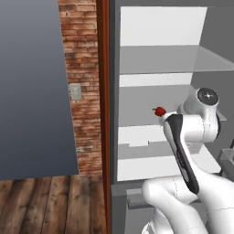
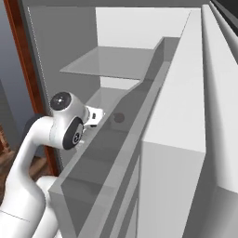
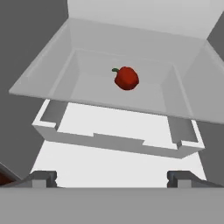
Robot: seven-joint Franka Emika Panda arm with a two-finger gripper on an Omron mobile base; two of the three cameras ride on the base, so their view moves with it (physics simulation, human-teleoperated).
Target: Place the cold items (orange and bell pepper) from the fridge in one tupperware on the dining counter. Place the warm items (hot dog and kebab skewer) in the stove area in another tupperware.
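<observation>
A red bell pepper (image 3: 126, 78) with a green stem lies on a grey fridge shelf (image 3: 144, 100), toward the shelf's front. In the left base view the bell pepper (image 1: 159, 111) peeks out just left of my arm's wrist. My gripper (image 3: 113, 179) is open and empty. It hangs in front of and above the pepper, well apart from it, with its two fingertips (image 3: 43, 178) spread wide. The orange, hot dog, kebab skewer and tupperware are out of view.
The open fridge has a glass shelf (image 1: 183, 59) above and a notched white shelf (image 3: 109, 142) below the pepper's shelf. The fridge door (image 2: 186, 116) stands to my right. A wooden frame (image 1: 105, 91) and a brick wall (image 1: 82, 68) lie to the left.
</observation>
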